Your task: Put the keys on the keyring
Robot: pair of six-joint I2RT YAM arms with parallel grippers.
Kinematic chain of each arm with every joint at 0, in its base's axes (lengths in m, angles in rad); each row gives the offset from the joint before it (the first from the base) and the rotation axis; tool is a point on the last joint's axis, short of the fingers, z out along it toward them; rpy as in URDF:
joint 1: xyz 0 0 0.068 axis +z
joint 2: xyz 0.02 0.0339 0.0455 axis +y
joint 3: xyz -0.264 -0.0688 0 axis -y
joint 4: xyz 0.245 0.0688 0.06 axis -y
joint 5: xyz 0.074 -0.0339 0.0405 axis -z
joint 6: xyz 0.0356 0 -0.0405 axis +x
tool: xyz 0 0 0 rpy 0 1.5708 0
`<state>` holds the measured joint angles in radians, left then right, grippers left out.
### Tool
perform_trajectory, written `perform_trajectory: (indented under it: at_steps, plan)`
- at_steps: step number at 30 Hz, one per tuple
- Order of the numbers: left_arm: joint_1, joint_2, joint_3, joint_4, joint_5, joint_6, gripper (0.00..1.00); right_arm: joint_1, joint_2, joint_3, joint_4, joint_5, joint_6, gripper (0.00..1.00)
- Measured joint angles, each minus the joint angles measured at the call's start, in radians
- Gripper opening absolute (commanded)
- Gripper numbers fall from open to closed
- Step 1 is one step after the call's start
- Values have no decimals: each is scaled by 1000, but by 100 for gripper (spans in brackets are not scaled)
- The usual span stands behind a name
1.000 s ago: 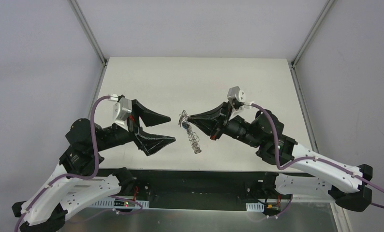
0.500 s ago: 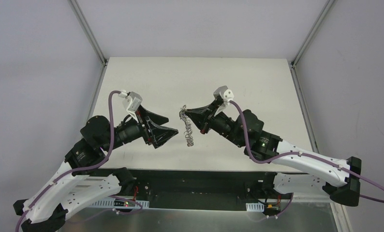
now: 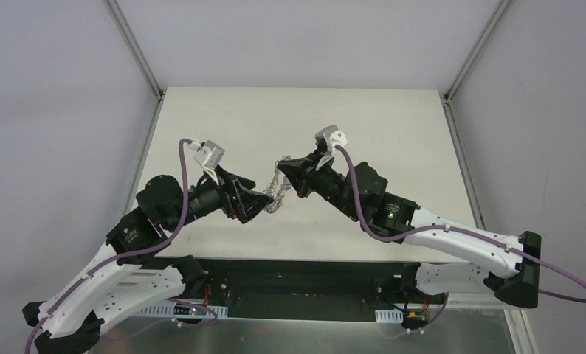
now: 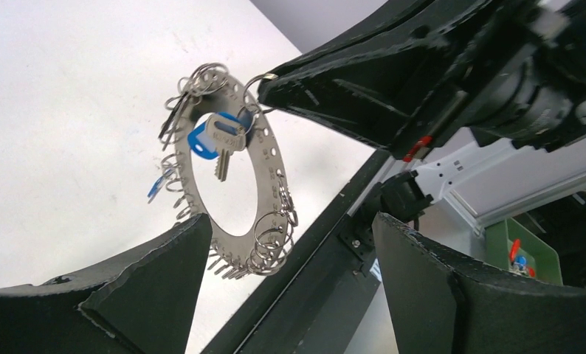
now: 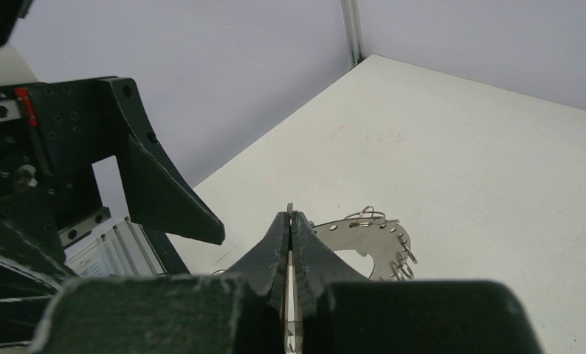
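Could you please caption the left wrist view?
Shut right gripper holds the keyring, blue key attached, before the open left gripper.

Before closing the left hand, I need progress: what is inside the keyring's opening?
One blue-capped key hangs in the upper part of the keyring opening, near the shut right hand gripping the ring. Below it, bare table shows through. How the key attaches is hidden.

White table (image 3: 378, 125), grey walls (image 3: 297, 37)

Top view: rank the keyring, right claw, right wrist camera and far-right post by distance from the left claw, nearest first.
1. Keyring, at the left claw's tips.
2. Right claw, just beyond, up-right.
3. Right wrist camera, farther right.
4. Post, far-right corner.
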<state>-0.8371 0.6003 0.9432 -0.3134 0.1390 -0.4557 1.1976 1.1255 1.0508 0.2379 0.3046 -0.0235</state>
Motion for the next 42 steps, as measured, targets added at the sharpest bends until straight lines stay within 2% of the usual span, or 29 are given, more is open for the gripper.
perform_trajectory:
  at_steps: [8, 10, 12, 14, 16, 31, 35, 38, 42]
  plan:
    - [0, 71, -11, -3, -36, 59, 81, 13, 17, 34, -34, 1, 35, 0]
    - [0, 79, -17, 0, -41, 73, 78, 16, 20, 40, -38, 1, 39, 0]
    - [0, 80, -28, 0, -44, 83, 65, 18, 21, 44, -43, 2, 42, 0]
    - [0, 79, -37, 0, -46, 93, 57, 18, 22, 45, -47, 3, 42, 0]
    - [0, 77, -43, 0, -48, 105, 52, 18, 22, 45, -53, 7, 42, 0]
    - [0, 64, -54, 0, -103, 130, 0, 18, 12, 45, -94, 91, 50, 0]
    - [-1, 105, -53, 2, -98, 129, 0, 17, 6, 45, -134, 108, 61, 0]
    - [-1, 134, -51, 2, -97, 129, 0, 8, 6, 45, -174, 121, 73, 6]
    - [-1, 174, -47, 0, -104, 126, 0, -29, -1, 43, -202, 117, 109, 32]
